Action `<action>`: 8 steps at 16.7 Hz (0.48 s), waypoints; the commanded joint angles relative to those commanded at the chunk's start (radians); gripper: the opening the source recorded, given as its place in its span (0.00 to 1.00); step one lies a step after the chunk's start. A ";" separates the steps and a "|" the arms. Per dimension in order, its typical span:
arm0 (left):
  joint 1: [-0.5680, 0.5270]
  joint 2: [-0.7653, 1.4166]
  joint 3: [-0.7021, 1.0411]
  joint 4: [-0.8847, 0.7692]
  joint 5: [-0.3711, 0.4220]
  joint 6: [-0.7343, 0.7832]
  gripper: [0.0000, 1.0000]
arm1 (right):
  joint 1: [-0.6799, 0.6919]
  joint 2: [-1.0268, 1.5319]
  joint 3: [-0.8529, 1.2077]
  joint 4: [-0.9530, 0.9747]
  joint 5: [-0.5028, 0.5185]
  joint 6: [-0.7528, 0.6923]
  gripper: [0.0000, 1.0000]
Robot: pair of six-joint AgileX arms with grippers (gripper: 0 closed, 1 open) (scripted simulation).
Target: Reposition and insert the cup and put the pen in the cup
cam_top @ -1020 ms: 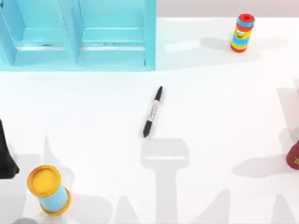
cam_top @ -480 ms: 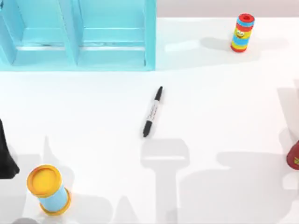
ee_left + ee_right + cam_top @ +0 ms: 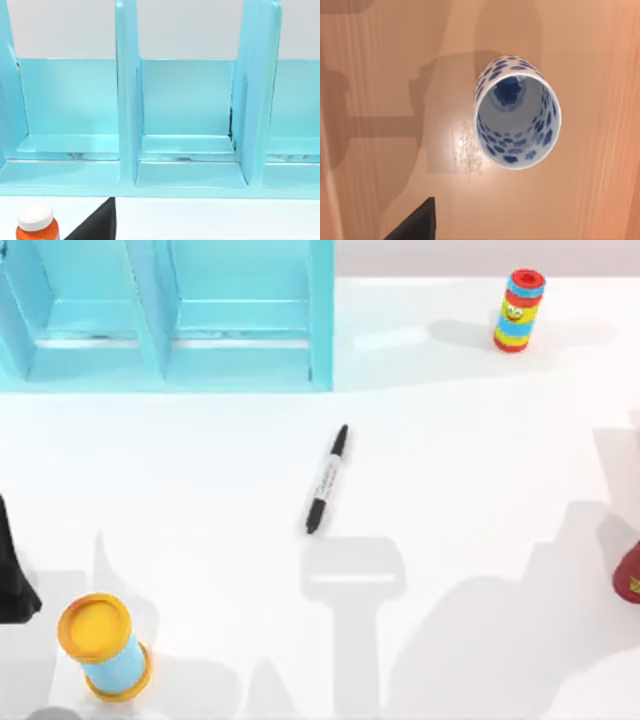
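black pen (image 3: pixel 327 479) lies flat near the middle of the top view, on the white table (image 3: pixel 480 460). it tilts a bit, with its thin end up toward the blue shelf (image 3: pixel 200 330) in the upper left of the frame. nothing touches it.

in the right wrist view, the cup (image 3: pixel 517 112) sits in the upper middle of the frame. it is white with blue spots, and we look down into its open mouth. it stands upright on a brown wood floor. nothing is holding it. a dark bit at the bottom of that frame may be part of the right gripper, but i cannot tell if it is open or closed.

in the left wrist view, the blue shelf has open boxes side by side. i cannot tell how the left gripper stands either.

i think the cup is hard, smooth and a bit slippery, and it could break if it drops. a good place to hold it looks like the rim, one finger in and one out. the pen looks light and stiff. it may roll, so take it across the middle of its barrel.
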 joint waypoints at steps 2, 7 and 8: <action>0.000 0.000 0.000 0.000 0.000 0.000 1.00 | -0.009 0.037 0.034 -0.025 0.000 -0.010 1.00; 0.000 0.000 0.000 0.000 0.000 0.000 1.00 | -0.005 0.038 0.035 -0.025 0.000 -0.010 1.00; 0.000 0.000 0.000 0.000 0.000 0.000 1.00 | -0.005 0.039 0.033 -0.022 0.000 -0.010 1.00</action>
